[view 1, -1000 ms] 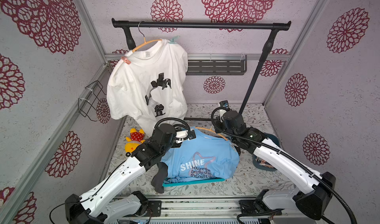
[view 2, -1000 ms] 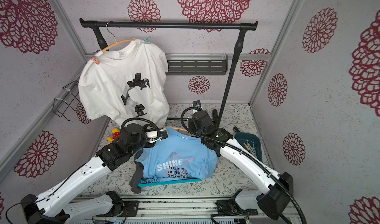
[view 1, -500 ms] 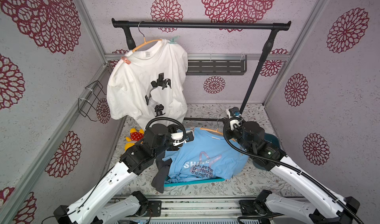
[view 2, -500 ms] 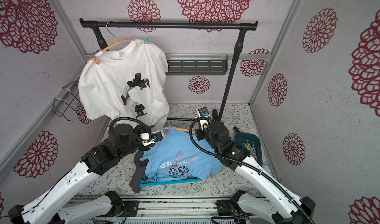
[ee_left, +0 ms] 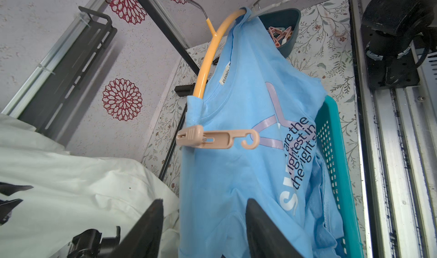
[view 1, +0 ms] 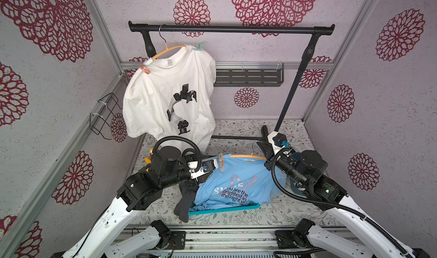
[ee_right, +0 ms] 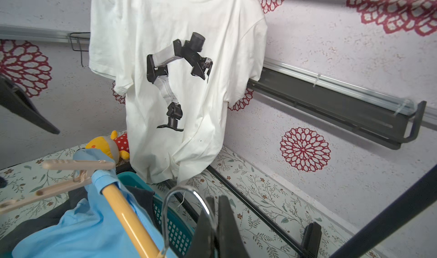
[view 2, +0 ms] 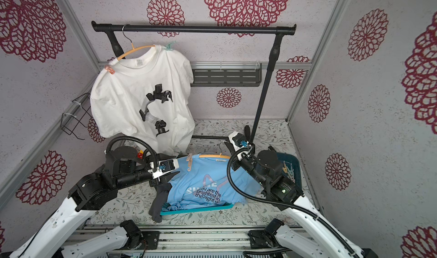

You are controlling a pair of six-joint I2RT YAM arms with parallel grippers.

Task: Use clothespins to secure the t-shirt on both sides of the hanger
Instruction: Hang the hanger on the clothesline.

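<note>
While clothespin (ee_left: 212,139) clamps, left tool (ee_left: 203,204) gapes

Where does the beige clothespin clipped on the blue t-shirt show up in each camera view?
In a top view: beige clothespin on the shoulder of the blue t-shirt, where the bare orange hanger ends.
In a top view: same shoulder, same hanger end.
Left wrist: clipped across the shirt's shoulder, past the bare hanger.
Right wrist: seen lengthwise, at the hanger's far end.
Shared landmark: the orange hanger.
</note>
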